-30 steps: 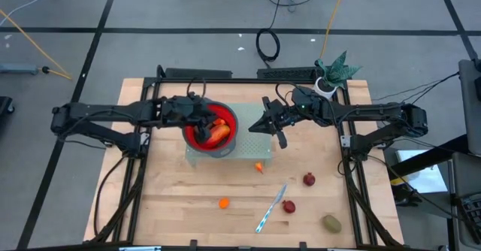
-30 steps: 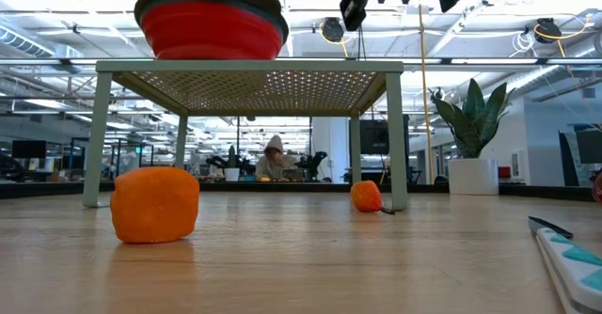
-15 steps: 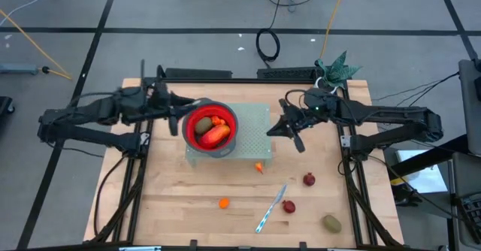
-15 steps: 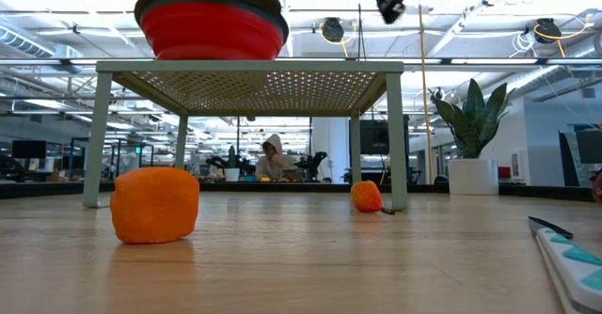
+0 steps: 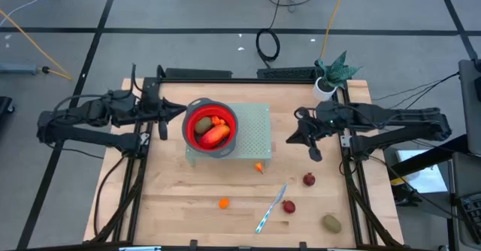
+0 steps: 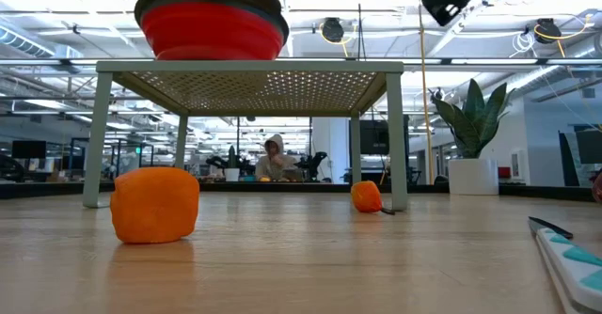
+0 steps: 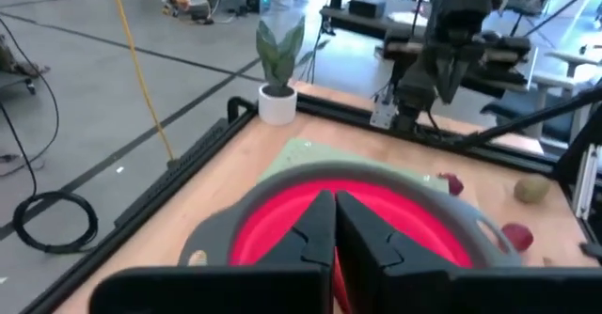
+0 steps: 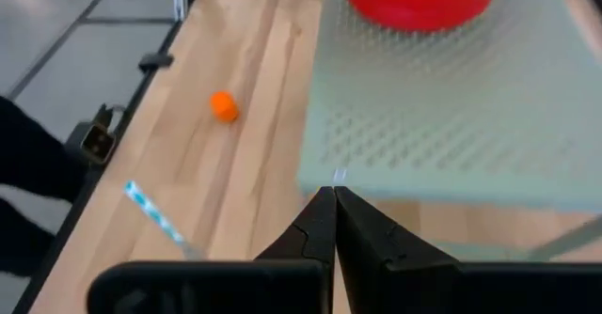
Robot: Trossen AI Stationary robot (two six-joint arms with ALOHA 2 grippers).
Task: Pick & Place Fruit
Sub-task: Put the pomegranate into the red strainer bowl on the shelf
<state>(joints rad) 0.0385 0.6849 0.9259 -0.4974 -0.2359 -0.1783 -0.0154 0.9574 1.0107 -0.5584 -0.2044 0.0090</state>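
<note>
A red bowl [image 5: 211,127] stands on a pale green perforated stand [image 5: 255,131] and holds an orange-red and an olive fruit. Loose fruit lies on the table: a small orange one [image 5: 258,167] by the stand's near right leg, another orange [image 5: 224,203], a dark red [image 5: 309,179], a red [image 5: 288,206] and an olive one [image 5: 331,222]. My left gripper [image 5: 169,118] hovers left of the bowl, shut and empty; its wrist view shows the shut fingers [image 7: 334,206] before the bowl [image 7: 376,215]. My right gripper [image 5: 294,137] hangs right of the stand, shut and empty [image 8: 334,201].
A silver-and-blue knife [image 5: 270,208] lies between the near fruits. A potted plant [image 5: 328,78] stands at the far right corner. In the low view a big orange fruit [image 6: 155,204] lies near and the knife's tip [image 6: 569,248] at the right. A person sits far behind the table.
My left gripper has drawn back from above the bowl toward the table's left edge. My right gripper has moved from over the stand's right part toward the table's right edge and slightly nearer. With the left gripper gone, the olive fruit in the bowl shows.
</note>
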